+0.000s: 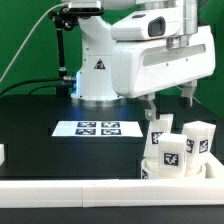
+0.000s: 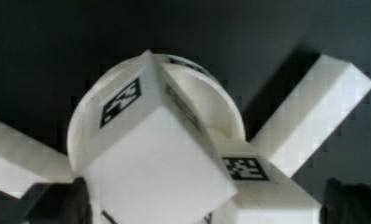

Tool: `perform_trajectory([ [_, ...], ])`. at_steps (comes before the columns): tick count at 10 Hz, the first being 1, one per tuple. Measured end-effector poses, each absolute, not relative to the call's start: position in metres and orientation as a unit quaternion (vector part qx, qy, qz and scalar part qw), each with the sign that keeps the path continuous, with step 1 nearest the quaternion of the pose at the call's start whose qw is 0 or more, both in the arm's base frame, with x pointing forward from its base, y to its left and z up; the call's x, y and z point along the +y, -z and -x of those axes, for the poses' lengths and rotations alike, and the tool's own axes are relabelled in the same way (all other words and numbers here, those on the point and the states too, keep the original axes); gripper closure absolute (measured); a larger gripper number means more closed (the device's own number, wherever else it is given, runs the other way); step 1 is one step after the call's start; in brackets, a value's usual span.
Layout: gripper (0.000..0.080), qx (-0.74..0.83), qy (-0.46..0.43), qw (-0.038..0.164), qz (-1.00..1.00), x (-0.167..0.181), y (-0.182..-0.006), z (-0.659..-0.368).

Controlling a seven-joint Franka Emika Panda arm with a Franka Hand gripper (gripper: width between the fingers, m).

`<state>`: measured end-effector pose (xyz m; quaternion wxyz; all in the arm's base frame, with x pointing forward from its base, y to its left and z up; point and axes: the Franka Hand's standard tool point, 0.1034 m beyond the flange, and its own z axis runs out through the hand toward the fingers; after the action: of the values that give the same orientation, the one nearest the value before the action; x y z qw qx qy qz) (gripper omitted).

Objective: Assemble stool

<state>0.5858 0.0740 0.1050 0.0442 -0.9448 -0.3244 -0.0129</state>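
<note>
Along the near edge of the table (image 1: 30, 135) ran a long white border bar (image 1: 80, 190). Just behind it, toward the exterior view's right, the stool (image 1: 175, 150) stood as a tight cluster: the round seat (image 1: 168, 168) low in front, with tagged white legs (image 1: 198, 137) rising upright on and behind it. Above that cluster hung the gripper (image 1: 170, 100), its jaws spread wide apart and holding nothing, one finger to each side over the tallest legs. Through the wrist view a tagged leg (image 2: 155, 150) filled the middle, close below the camera. Farther back, flat on the black surface, lay the marker board (image 1: 88, 128). Behind it stood the arm's white base (image 1: 98, 70) against a green backdrop (image 1: 25, 40).
</note>
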Motion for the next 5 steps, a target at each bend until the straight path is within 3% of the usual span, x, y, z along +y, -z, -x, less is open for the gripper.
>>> perform_trajectory([
  [3,0.0150,-0.497,0.008,0.017,0.867,0.066,-0.096,-0.589],
  [5,0.0150,-0.495,0.008,0.014,0.869,0.065,-0.084,-0.587],
])
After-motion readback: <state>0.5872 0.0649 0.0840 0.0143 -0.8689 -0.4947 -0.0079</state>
